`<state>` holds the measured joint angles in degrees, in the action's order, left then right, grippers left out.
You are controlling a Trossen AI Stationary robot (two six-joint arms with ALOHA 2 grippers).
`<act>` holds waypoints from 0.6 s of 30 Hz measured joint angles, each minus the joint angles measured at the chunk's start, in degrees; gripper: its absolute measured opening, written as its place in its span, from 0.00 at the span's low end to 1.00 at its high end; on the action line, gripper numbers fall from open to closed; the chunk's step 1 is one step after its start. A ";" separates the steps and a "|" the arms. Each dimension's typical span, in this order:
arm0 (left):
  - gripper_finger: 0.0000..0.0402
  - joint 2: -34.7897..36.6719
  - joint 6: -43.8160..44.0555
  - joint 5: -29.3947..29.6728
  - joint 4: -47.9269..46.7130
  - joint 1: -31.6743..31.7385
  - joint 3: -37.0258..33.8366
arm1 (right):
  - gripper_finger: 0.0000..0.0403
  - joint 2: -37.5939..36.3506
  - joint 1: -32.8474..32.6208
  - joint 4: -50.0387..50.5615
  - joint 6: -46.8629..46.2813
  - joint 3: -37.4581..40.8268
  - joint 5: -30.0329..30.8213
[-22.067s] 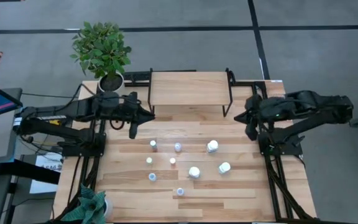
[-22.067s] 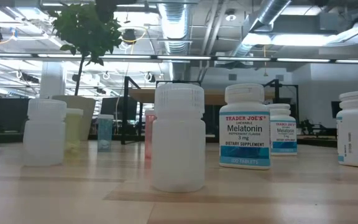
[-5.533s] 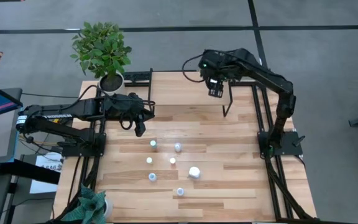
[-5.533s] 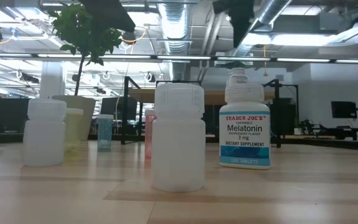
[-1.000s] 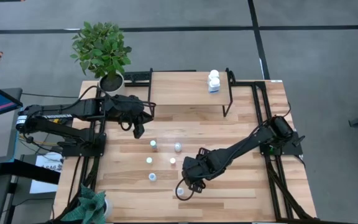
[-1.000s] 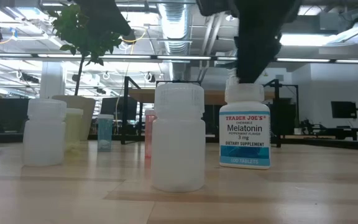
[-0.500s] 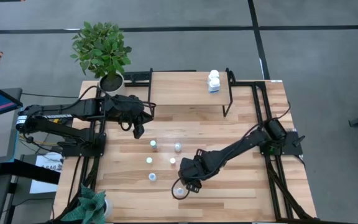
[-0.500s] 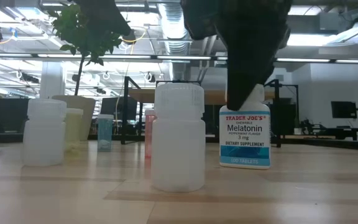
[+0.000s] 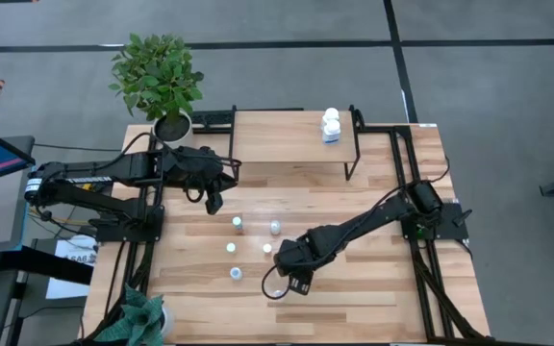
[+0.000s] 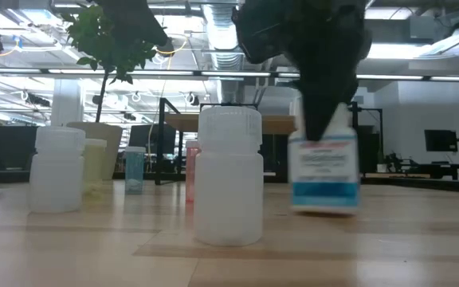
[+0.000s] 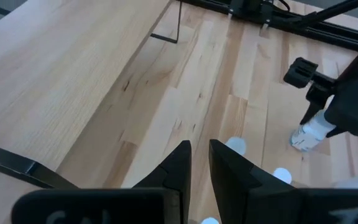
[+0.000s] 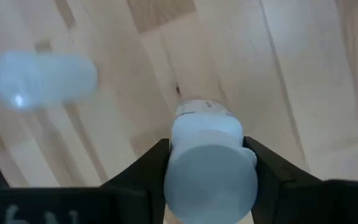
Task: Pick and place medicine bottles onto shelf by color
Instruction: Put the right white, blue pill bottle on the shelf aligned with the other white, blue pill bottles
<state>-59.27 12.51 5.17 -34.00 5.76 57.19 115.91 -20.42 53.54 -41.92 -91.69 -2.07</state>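
One stubby white labelled medicine bottle [image 12: 209, 167] sits clamped in the right gripper [image 9: 291, 274] jaws at lower centre; lift it straight up, clear of neighbouring vials [image 9: 236, 273]; left gripper [image 11: 196, 163] jaws closed, empty.

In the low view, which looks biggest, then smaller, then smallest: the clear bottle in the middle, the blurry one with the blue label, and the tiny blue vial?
1. Clear bottle
2. Blue-label bottle, close behind; being farther back may shrink it
3. Blue vial

Two stubby white bottles [image 9: 330, 125] are counted on the light wood shelf [image 9: 277, 136] at upper centre of the high view. Five small thin vials [image 9: 238, 224] are counted mid-table, and two leafy green plants [image 9: 158, 75] along the left side.
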 joint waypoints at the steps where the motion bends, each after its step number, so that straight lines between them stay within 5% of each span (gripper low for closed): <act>1: 0.11 0.00 -0.02 0.00 0.02 0.00 0.00 | 0.41 -0.15 0.18 1.34 1.54 -0.78 -0.72; 5: 0.11 0.00 0.00 0.00 0.01 0.00 0.00 | 0.41 -3.54 1.54 11.82 6.71 -4.99 -0.63; 18: 0.11 0.00 0.05 0.00 0.48 0.00 0.00 | 0.41 -22.83 11.59 31.75 12.11 -8.93 16.23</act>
<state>-59.27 12.56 5.17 -33.52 5.76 57.19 93.08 -8.83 85.29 -29.80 -100.62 14.17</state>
